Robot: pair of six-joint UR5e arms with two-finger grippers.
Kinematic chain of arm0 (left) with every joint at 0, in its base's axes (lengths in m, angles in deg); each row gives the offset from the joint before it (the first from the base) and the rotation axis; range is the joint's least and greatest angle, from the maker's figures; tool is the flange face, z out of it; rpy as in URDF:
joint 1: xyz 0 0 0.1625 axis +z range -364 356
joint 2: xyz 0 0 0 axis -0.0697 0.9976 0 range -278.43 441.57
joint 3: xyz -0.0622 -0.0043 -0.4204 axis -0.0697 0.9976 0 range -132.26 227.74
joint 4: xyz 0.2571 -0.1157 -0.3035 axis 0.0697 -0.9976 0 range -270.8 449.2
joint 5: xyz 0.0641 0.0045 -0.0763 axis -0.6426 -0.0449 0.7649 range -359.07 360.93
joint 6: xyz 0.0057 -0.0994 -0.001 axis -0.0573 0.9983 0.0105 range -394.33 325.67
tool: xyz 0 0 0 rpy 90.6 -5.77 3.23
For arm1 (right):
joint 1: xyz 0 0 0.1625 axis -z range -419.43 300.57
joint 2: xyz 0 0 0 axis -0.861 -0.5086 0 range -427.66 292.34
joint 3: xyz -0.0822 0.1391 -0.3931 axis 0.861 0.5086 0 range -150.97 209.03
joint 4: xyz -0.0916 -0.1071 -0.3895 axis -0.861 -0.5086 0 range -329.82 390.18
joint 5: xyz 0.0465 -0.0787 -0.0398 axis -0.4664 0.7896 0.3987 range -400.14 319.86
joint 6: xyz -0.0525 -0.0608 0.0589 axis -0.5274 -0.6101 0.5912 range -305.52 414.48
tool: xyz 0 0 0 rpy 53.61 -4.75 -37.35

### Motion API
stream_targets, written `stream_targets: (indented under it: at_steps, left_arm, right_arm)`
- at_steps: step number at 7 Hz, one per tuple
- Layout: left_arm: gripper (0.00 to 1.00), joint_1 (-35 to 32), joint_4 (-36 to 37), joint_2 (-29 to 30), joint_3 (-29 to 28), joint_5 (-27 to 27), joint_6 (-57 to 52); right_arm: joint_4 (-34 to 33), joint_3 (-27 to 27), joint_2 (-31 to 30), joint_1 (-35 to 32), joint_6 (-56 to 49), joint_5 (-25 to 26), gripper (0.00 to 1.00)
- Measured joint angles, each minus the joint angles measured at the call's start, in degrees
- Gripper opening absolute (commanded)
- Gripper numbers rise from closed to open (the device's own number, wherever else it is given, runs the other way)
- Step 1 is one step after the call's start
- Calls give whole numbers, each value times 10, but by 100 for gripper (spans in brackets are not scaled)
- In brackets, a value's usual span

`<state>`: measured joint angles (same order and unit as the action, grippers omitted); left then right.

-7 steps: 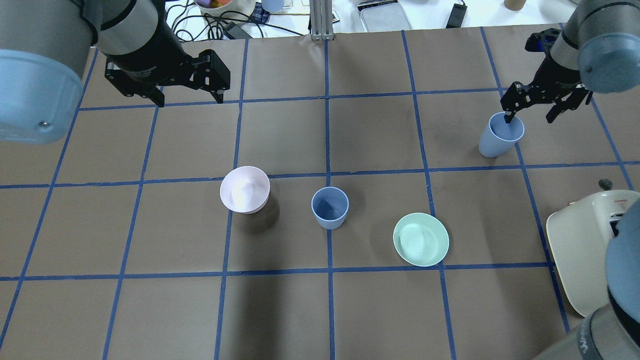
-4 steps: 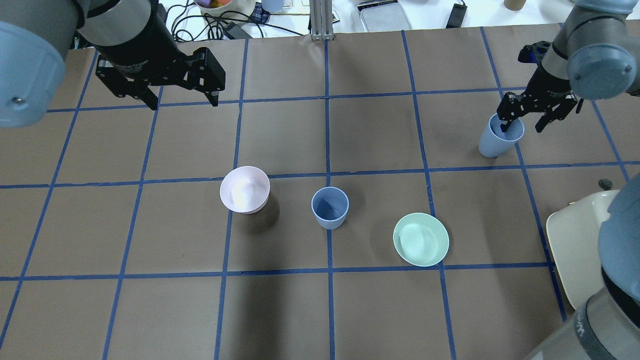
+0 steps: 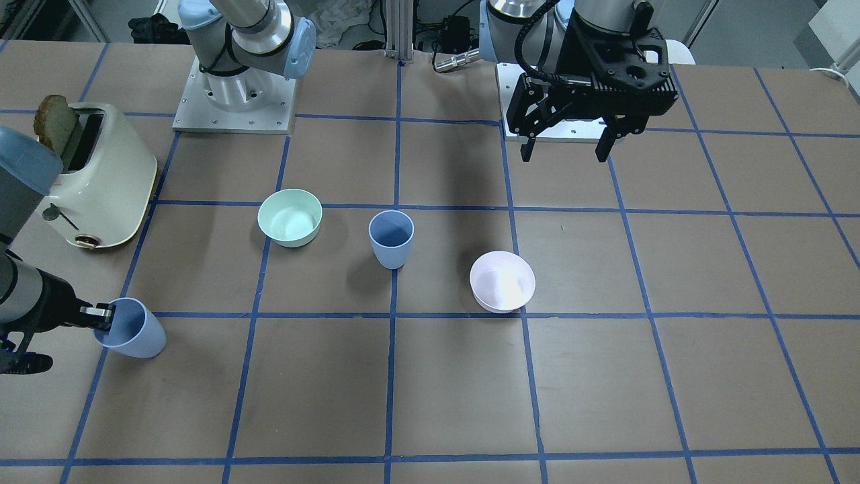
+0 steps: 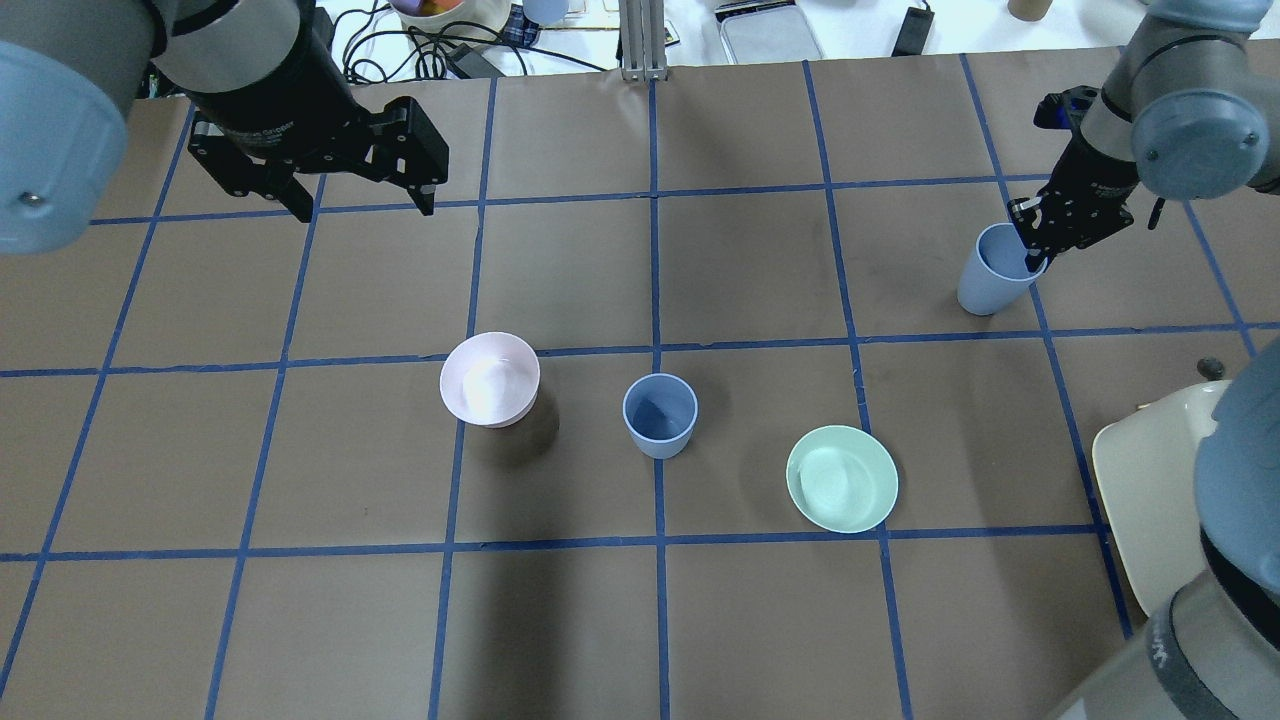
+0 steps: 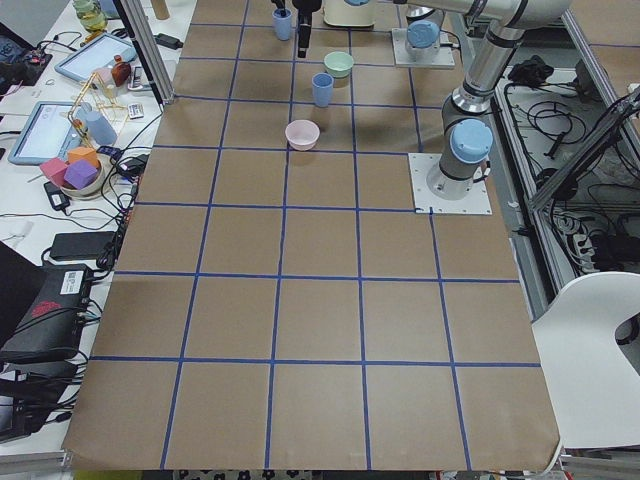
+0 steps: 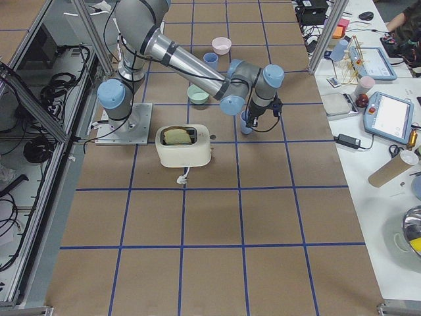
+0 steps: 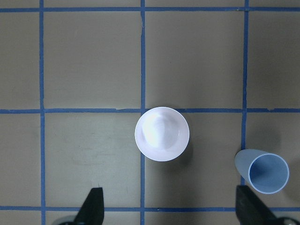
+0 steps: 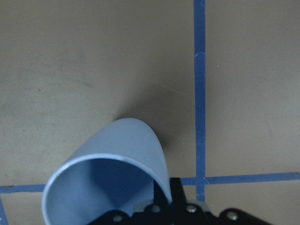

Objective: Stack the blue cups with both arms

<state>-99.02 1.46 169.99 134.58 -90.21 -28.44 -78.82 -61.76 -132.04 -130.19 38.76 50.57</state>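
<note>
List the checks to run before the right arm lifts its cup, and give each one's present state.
1. Right gripper shut on the rim of the far blue cup: ok.
2. Grip firm enough to lift: cannot tell.
3. Middle blue cup upright, mouth up, empty: ok.
4. Left gripper open, away from both cups: ok.
5. Pink bowl and mint-green bowl apart from the middle blue cup: ok.

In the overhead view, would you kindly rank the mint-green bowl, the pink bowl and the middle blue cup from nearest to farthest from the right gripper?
From the right gripper, shut on the other blue cup:
1. Mint-green bowl, right of centre.
2. Middle blue cup, at centre.
3. Pink bowl, left of centre.
</note>
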Motion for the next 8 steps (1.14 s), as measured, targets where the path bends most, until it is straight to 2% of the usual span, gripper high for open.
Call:
stream_targets:
  at_steps: [2, 4, 6, 8]
  left_arm:
    - [100, 0, 0, 0, 0, -1, 0]
    - [100, 0, 0, -1, 0, -1, 0]
    - [100, 0, 0, -3, 0, -1, 0]
    - [100, 0, -1, -4, 1, -1, 0]
  right_arm:
    - [27, 6, -30, -5, 18, -9, 0]
    - [69, 6, -85, -51, 60, -26, 0]
    - [112, -2, -139, -148, 138, -32, 0]
    - [121, -13, -167, -270, 250, -32, 0]
